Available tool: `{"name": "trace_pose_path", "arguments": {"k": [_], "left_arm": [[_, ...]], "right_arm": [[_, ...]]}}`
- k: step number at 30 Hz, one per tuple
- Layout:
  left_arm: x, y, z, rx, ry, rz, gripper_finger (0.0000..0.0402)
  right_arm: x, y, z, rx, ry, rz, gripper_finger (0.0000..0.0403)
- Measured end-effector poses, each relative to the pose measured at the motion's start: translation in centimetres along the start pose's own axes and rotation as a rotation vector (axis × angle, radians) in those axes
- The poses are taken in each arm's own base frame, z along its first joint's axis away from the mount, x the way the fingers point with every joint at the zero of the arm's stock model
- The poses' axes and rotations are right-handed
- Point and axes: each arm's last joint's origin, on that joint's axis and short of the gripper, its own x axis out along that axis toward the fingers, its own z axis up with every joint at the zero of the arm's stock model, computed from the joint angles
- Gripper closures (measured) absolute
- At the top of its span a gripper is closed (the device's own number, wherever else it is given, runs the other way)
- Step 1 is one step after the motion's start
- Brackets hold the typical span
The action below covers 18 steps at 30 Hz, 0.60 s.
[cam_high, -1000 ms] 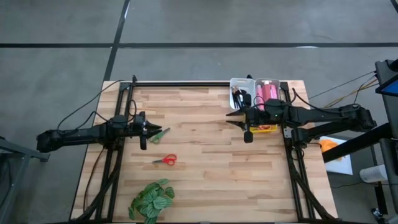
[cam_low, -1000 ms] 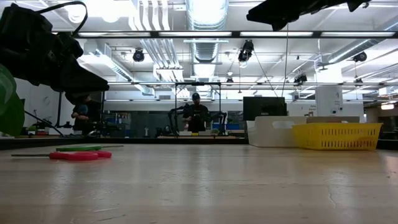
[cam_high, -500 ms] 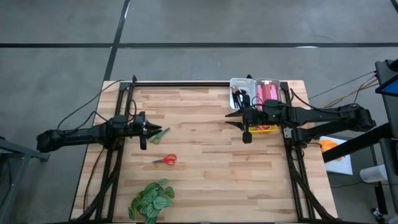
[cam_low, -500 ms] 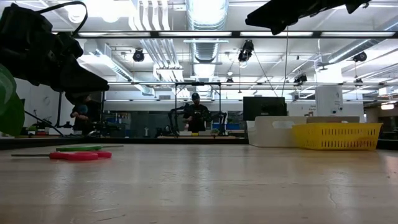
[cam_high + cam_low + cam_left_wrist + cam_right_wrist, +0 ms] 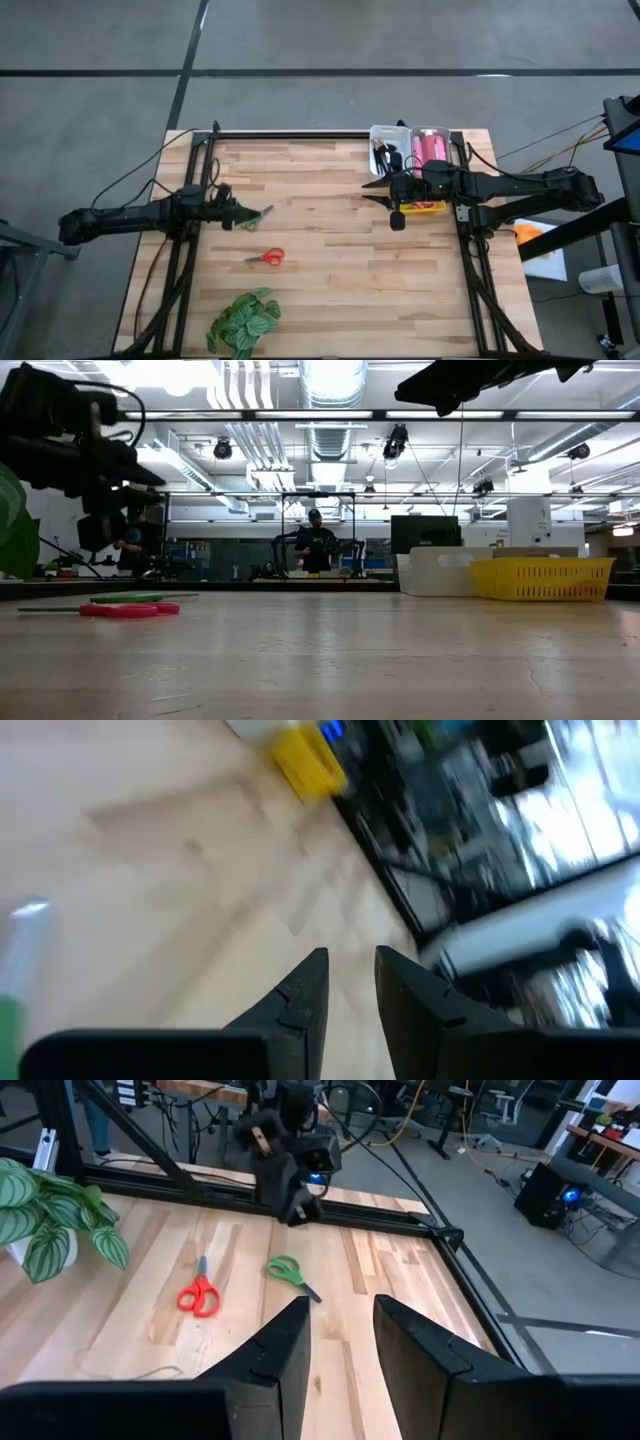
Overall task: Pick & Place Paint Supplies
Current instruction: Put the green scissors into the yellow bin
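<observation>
Green-handled scissors point(image 5: 258, 214) point(image 5: 290, 1272) lie flat on the wooden table, with red-handled scissors point(image 5: 266, 257) point(image 5: 200, 1293) nearer the front edge. My left gripper point(image 5: 238, 214) point(image 5: 350, 982) hovers just left of the green scissors, fingers a little apart and empty. My right gripper point(image 5: 373, 191) point(image 5: 340, 1340) hangs open and empty over the table's right half, beside the bins. Pink tubes point(image 5: 432, 148) lie in one bin at the far right. Dark-handled tools point(image 5: 385, 152) sit in the white bin next to it.
A leafy green plant point(image 5: 243, 320) point(image 5: 50, 1220) stands at the near left. Two white bins point(image 5: 392, 130) and a yellow basket point(image 5: 428, 207) point(image 5: 545, 578) crowd the far right corner. Bare wood lies between the arms. People stand in the room beyond the table.
My left gripper has turned about its own long axis while staying beside the green scissors. Both pairs of scissors lie where they were.
</observation>
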Motion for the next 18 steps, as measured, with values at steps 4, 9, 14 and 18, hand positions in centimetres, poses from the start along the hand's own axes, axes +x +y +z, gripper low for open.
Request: {"name": "trace_pose_path", "arguments": {"k": [4, 9, 14, 18], "left_arm": [[-0.9, -1.9, 1.0, 0.018, 0.074, 0.034, 0.0315], [-2.8, -3.9, 2.5, -0.024, 0.112, 0.356, 0.0315], [-2.8, -4.9, 3.5, -0.028, 0.218, 0.645, 0.0315], [-1.1, -4.4, 3.8, 0.006, 0.306, 0.817, 0.0315]], "right_arm": [[0.0, 0.0, 0.0, 0.0, 0.0, 0.0, 0.0294], [0.0, 0.0, 0.0, 0.0, 0.0, 0.0, 0.0294], [0.0, 0.0, 0.0, 0.0, 0.0, 0.0, 0.0294], [0.0, 0.0, 0.0, 0.0, 0.0, 0.0, 0.0294]]}}
